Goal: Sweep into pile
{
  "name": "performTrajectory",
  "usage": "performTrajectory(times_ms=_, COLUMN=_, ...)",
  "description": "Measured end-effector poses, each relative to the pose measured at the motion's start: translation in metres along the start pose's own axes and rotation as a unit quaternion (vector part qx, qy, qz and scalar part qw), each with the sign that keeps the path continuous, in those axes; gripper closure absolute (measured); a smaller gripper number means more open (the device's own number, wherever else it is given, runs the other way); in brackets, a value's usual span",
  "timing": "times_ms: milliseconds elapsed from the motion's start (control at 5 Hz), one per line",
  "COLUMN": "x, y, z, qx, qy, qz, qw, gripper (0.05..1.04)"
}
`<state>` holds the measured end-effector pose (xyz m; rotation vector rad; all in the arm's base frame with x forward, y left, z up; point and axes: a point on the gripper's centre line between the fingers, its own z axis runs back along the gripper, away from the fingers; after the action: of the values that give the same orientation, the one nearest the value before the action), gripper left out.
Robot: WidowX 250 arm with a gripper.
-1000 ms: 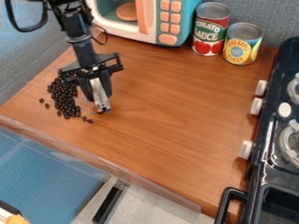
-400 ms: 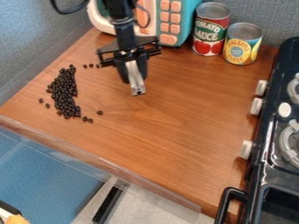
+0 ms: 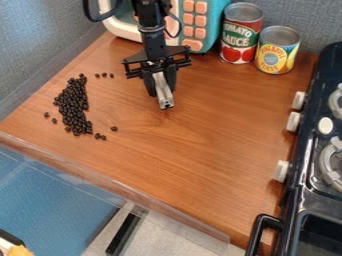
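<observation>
Camera view: wood counter (image 3: 200, 150), looked down on at a slant by me and anyone else standing here.
Lower left corner: something white and orange, too cut off to name.
Stove (image 3: 310, 185): black, along the right side; white knobs (image 3: 281, 171) face the counter, black handle (image 3: 262, 227) at its near end.
Beans (image 3: 72, 107): dark, many, on the counter's left part, in one long, loose heap running near to far.
Strays: a pair by the heap's near end, one bean (image 3: 114, 128) to the right of it, two off its left side, three in a row beyond its far end to the right.
Silver bar (image 3: 162, 90): narrow, pointing down, right of the heap and well apart from it.
Claw (image 3: 160, 85): black, clenched on the silver bar, over the middle of the counter's far half.
Cans: tomato can (image 3: 241, 37), red; pineapple can (image 3: 276, 50), yellow and blue, just beside it, both upright.
Microwave (image 3: 212, 25): toy, teal and white, orange buttons, behind the arm (image 3: 152, 30).
Wall (image 3: 314, 20): grey-blue, at the back.
</observation>
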<state>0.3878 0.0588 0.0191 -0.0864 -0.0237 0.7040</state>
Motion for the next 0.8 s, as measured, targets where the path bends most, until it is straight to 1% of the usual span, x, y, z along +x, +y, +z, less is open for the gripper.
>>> performTrajectory(times_ms=400, x=0.023, y=0.009, z=-0.007, qx=0.003, qy=0.004, qz=0.035, qw=0.9994, gripper=0.697)
performTrajectory(times_ms=600, x=0.032, y=0.019, z=-0.008, qx=0.000, qy=-0.003, qz=0.054, qw=0.9985, gripper=0.697)
performTrajectory(times_ms=800, x=0.034, y=0.031, z=-0.009, qx=0.000, qy=-0.004, qz=0.068, qw=0.9976, gripper=0.697)
